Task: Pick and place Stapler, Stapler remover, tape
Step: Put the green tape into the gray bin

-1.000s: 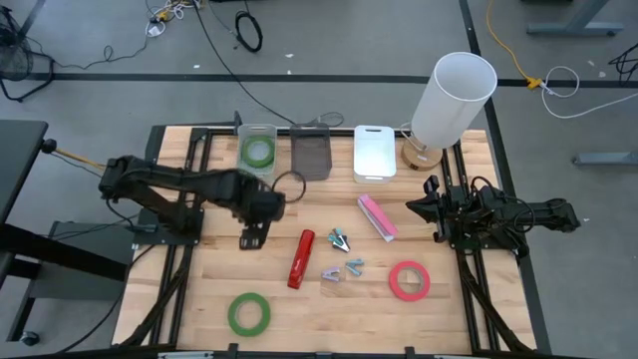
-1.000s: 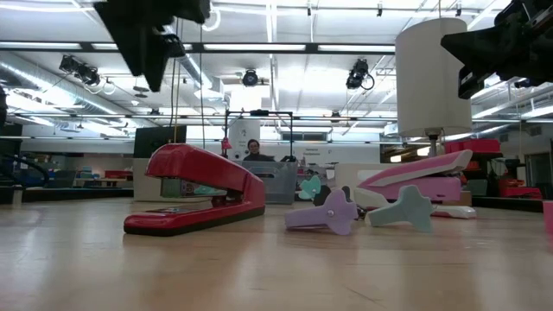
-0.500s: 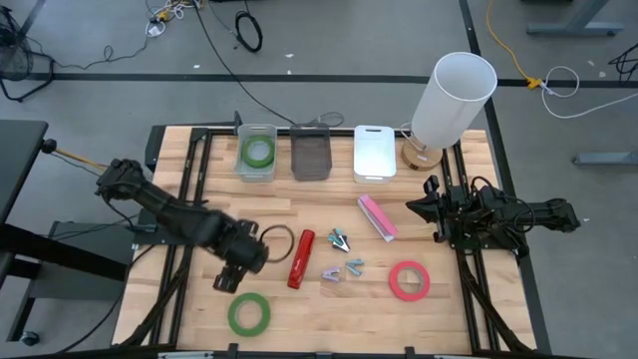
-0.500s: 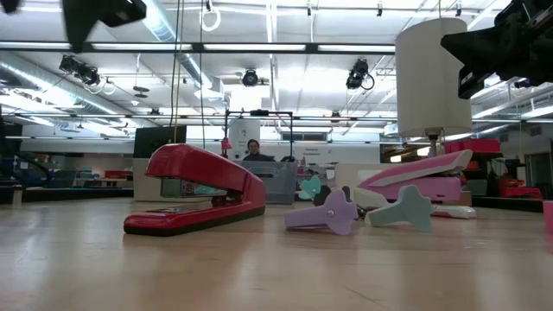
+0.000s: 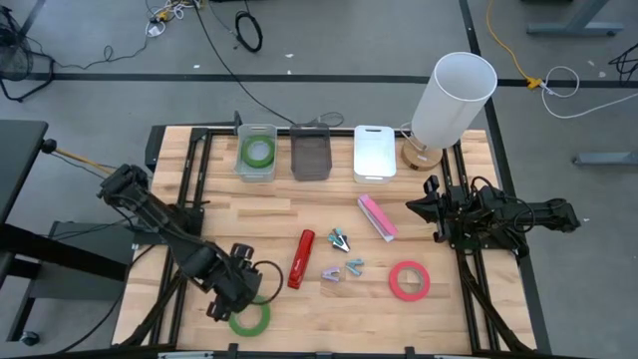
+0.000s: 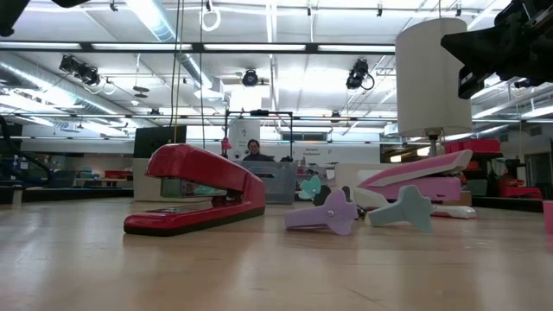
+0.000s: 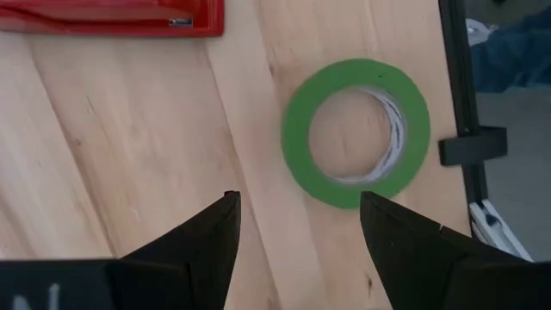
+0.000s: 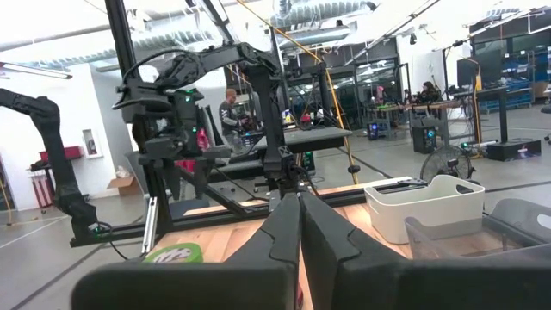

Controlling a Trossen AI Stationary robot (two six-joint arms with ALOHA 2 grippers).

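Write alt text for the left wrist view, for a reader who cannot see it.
A green tape roll lies flat on the wooden table, just ahead of the left tool, whose two dark fingers stand open and empty. The edge of a red stapler shows beyond the roll.

Grey concrete floor (image 5: 90,40) strewn with cables (image 5: 249,30) around a wooden surface (image 5: 329,314); bright ceiling lights (image 6: 251,78) and exposed ducts (image 6: 43,65) overhead.
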